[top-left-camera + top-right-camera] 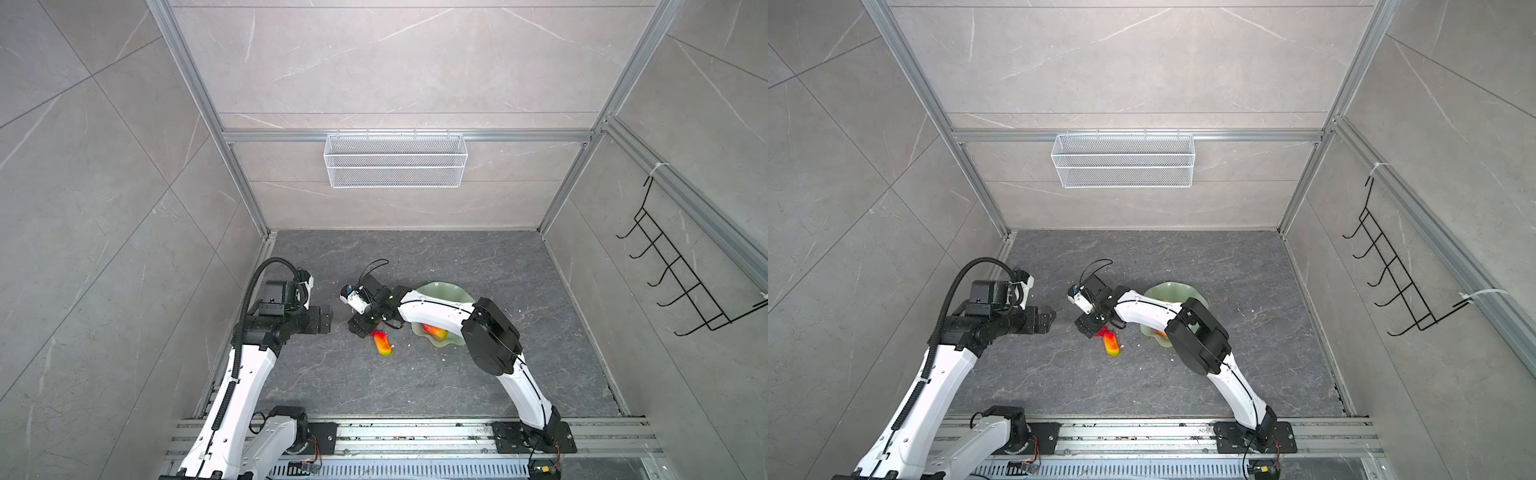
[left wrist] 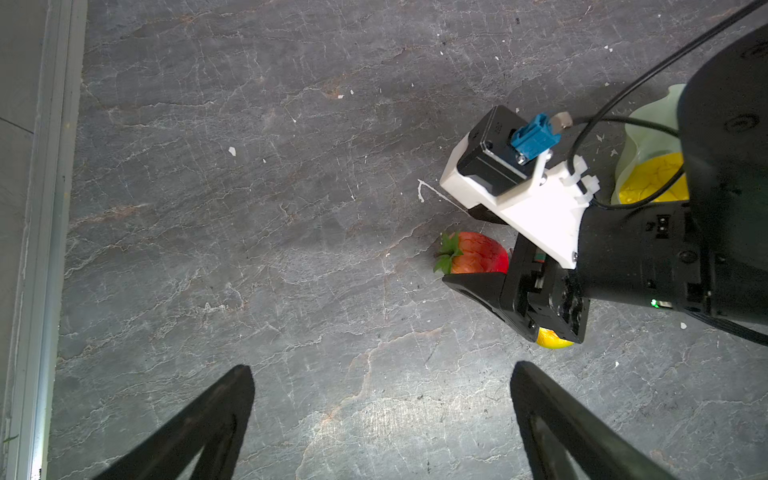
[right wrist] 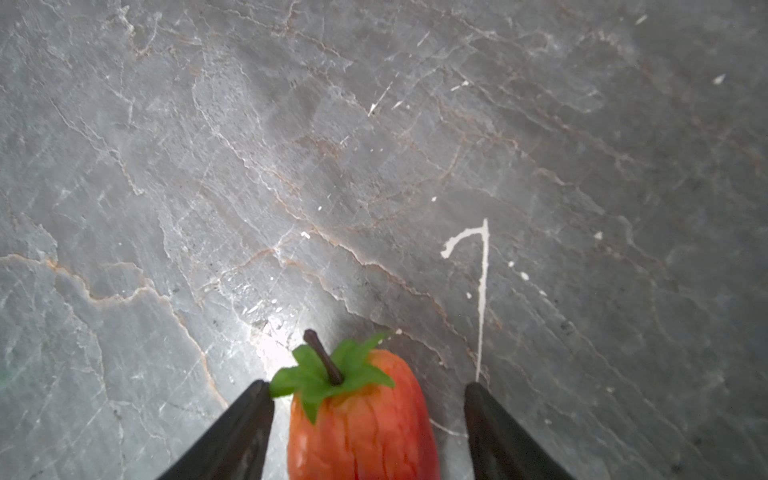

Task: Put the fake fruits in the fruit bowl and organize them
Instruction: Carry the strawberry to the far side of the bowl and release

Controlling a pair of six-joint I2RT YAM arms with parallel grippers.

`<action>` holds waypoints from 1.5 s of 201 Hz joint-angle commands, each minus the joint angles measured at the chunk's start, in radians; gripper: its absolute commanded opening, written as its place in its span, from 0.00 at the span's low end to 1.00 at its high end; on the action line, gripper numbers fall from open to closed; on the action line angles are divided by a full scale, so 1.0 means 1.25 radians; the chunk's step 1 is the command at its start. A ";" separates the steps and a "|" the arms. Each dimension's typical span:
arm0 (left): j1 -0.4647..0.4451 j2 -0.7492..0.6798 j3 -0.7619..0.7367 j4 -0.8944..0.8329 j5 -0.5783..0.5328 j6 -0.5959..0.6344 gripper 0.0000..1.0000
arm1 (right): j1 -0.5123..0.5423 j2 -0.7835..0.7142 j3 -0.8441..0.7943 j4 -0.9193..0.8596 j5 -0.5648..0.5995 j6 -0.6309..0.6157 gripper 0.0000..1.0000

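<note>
The fruit bowl is set on the dark desk. Its wavy rim is partly covered by the right arm, which is stretched across it. Inside the bowl, a red-to-yellow mango is seen close to the front rim. In the left wrist view a yellow fruit is seen against the bowl's wall.

On the left-arm side of the bowl, outside its rim, a strawberry is lying on the desk. The right end effector is lowered around it, with the fingers held apart on either side. A gap is seen between the red flesh and each finger, and one tip is met by a green leaf.

A second mango is lying just beside the strawberry, about level with the bowl's front rim. Whether the two are touching cannot be told.

Farther from the bowl on the same side, the left end effector is held over bare desk with its fingers spread wide. A narrow gap is left between the two end effectors in both top views.

Broad bare desk, dotted with white flecks, is seen between the bowl and the back wall. More is seen between the bowl and the desk's edge on the right-arm side.
</note>
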 commanded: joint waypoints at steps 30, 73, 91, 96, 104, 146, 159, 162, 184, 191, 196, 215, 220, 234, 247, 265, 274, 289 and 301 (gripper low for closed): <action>0.004 -0.012 0.003 0.004 0.019 0.020 1.00 | 0.001 0.016 0.034 -0.029 0.005 0.003 0.47; 0.004 -0.013 0.000 0.004 0.020 0.021 1.00 | -0.001 -0.090 0.004 -0.035 0.032 0.003 0.39; 0.004 -0.016 0.001 0.004 0.018 0.021 1.00 | -0.012 -0.183 -0.058 0.005 0.051 0.013 0.38; 0.004 -0.016 0.001 0.003 0.018 0.021 1.00 | -0.018 -0.211 -0.079 0.018 0.056 0.021 0.38; 0.004 -0.016 0.000 0.004 0.018 0.021 1.00 | -0.030 -0.258 -0.114 0.035 0.063 0.031 0.38; 0.004 -0.018 0.000 0.004 0.021 0.021 1.00 | -0.172 -0.489 -0.314 0.050 0.155 0.088 0.37; 0.004 -0.018 0.001 0.004 0.022 0.020 1.00 | -0.225 -0.545 -0.380 0.051 0.193 0.115 0.37; 0.004 -0.018 0.000 0.004 0.021 0.019 1.00 | -0.236 -0.557 -0.393 0.049 0.204 0.120 0.37; 0.004 -0.020 0.001 0.003 0.022 0.020 1.00 | -0.298 -0.623 -0.481 0.043 0.282 0.155 0.37; 0.004 -0.020 0.001 0.003 0.022 0.020 1.00 | -0.313 -0.637 -0.503 0.042 0.298 0.168 0.37; 0.004 -0.019 0.001 0.003 0.022 0.020 1.00 | -0.322 -0.645 -0.520 0.042 0.310 0.177 0.36; 0.004 -0.017 0.001 0.003 0.023 0.020 1.00 | -0.352 -0.658 -0.570 0.057 0.326 0.198 0.36; 0.004 -0.017 0.000 0.003 0.023 0.020 1.00 | -0.357 -0.658 -0.580 0.066 0.323 0.199 0.36; 0.004 -0.014 -0.001 0.004 0.025 0.018 1.00 | -0.367 -0.642 -0.600 0.094 0.304 0.192 0.37; 0.004 -0.007 0.002 0.005 0.026 0.018 1.00 | -0.370 -0.613 -0.607 0.120 0.286 0.182 0.37; 0.004 0.000 0.005 0.003 0.025 0.018 1.00 | -0.370 -0.569 -0.601 0.151 0.256 0.148 0.38; 0.004 -0.001 0.003 0.002 0.024 0.018 1.00 | -0.370 -0.547 -0.593 0.162 0.254 0.127 0.38; 0.004 -0.004 0.003 0.003 0.023 0.019 1.00 | -0.370 -0.517 -0.577 0.180 0.249 0.091 0.38; 0.004 -0.004 0.004 0.003 0.024 0.018 1.00 | -0.370 -0.497 -0.561 0.189 0.244 0.067 0.38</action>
